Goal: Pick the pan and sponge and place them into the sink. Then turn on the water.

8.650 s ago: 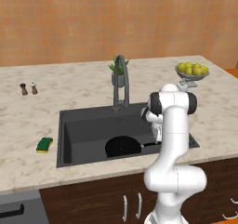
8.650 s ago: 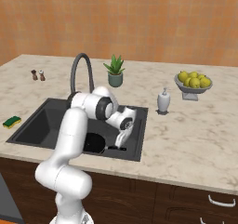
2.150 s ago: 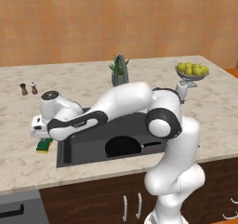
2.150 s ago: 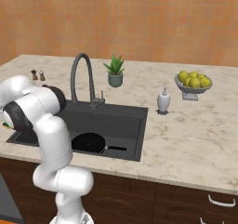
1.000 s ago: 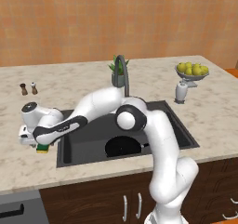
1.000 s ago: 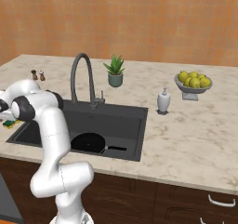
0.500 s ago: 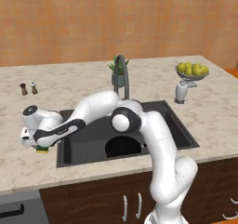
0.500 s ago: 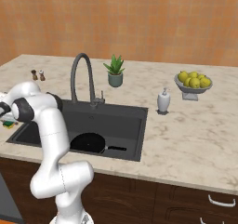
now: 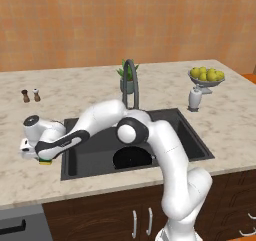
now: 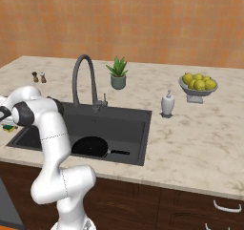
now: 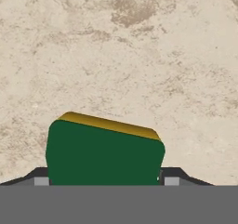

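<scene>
The tabletop (image 9: 75, 100) was pale speckled stone, with an orange tiled wall (image 9: 125, 25) behind it and dark brown cupboards (image 9: 100, 215) below. A big dark grey sink (image 9: 172, 122) sat in the middle of the left base view, with a tall curved faucet (image 9: 132, 82) behind it. The black pan (image 10: 90, 146) lay inside the sink, near the front, with its thin handle pointing to the right of the right base view. A small potted plant (image 10: 117, 72) stood behind the faucet. Two little shakers (image 9: 30, 95) stood at the far left of the left base view. A white soap bottle (image 9: 195, 99) and a bowl of yellow fruit (image 9: 206, 76) were at the upper right. The white arm bent over the sink and reached far across to the left side of the frame, low over the tabletop. The gripper (image 9: 42, 157) pointed down at the sponge (image 9: 46, 160), which lay on the tabletop just left of the sink. In the hand view the sponge (image 11: 104, 151), green on top and yellow under, sat right between the two dark fingertips (image 11: 41, 175). The fingertips were right up at its two sides, but I could not tell if they were squeezing it.
</scene>
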Tool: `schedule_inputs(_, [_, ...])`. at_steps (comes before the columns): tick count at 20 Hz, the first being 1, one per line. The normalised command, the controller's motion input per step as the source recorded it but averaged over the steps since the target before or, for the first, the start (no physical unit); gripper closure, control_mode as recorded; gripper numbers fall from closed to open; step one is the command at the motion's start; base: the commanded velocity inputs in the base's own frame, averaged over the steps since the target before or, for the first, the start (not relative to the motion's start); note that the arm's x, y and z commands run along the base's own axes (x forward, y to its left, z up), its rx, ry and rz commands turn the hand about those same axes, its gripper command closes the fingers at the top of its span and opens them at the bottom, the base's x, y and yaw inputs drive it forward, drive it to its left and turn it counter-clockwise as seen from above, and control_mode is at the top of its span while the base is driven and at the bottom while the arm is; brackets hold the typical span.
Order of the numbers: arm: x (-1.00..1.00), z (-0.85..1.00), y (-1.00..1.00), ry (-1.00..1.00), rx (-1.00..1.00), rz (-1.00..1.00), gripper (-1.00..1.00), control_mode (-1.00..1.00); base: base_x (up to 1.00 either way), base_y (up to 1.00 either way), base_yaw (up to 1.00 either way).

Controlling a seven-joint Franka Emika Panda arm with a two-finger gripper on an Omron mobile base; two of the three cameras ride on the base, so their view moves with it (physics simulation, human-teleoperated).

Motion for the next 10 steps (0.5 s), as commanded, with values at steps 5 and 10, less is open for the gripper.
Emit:
schedule_inputs(5, [0.0, -0.55, -0.06, 0.0, 0.01, 0.0, 1.0, -1.0, 0.0, 0.0, 0.0])
schedule_inputs(10, [-0.01, -0.82, -0.38, 0.0, 0.03, 0.0, 1.0, -1.0, 0.0, 0.0, 0.0])
